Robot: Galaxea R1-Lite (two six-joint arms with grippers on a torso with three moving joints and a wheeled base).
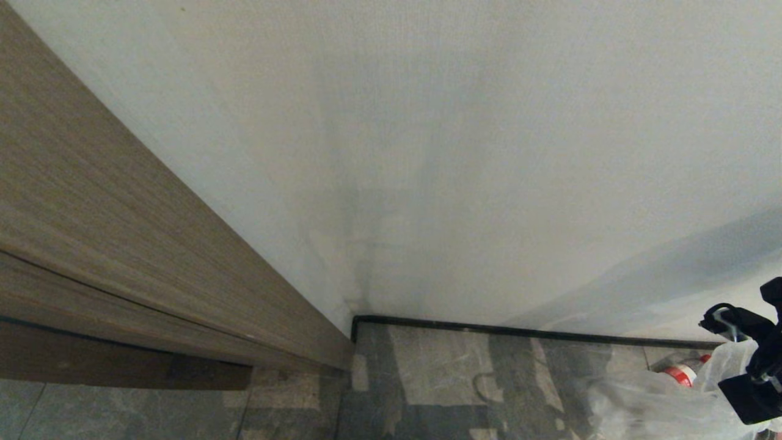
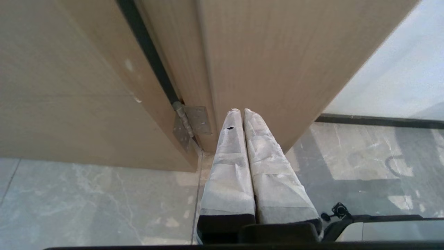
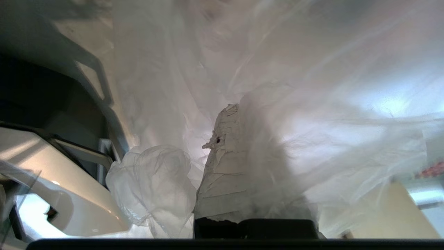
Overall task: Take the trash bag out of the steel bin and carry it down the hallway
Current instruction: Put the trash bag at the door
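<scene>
The trash bag (image 1: 654, 400) is a thin clear crinkled film hanging at the head view's lower right, just over the hallway floor (image 1: 440, 366). A red-and-white bottle (image 1: 683, 373) shows through it. My right gripper (image 3: 239, 111) is shut on the trash bag. One tape-wrapped finger (image 3: 223, 163) shows bare, and the other is veiled by the film that fills the right wrist view. The right arm's black wrist (image 1: 757, 391) sits at the frame's right edge. My left gripper (image 2: 241, 111) is parked and shut on nothing, aimed at a door hinge (image 2: 192, 121). The steel bin is out of view.
A white wall (image 1: 489, 153) stands close ahead, with a dark skirting (image 1: 519, 332) along its foot. A tan wooden door (image 1: 91, 214) runs along the left. Part of my white body (image 3: 52, 194) lies beside the bag in the right wrist view.
</scene>
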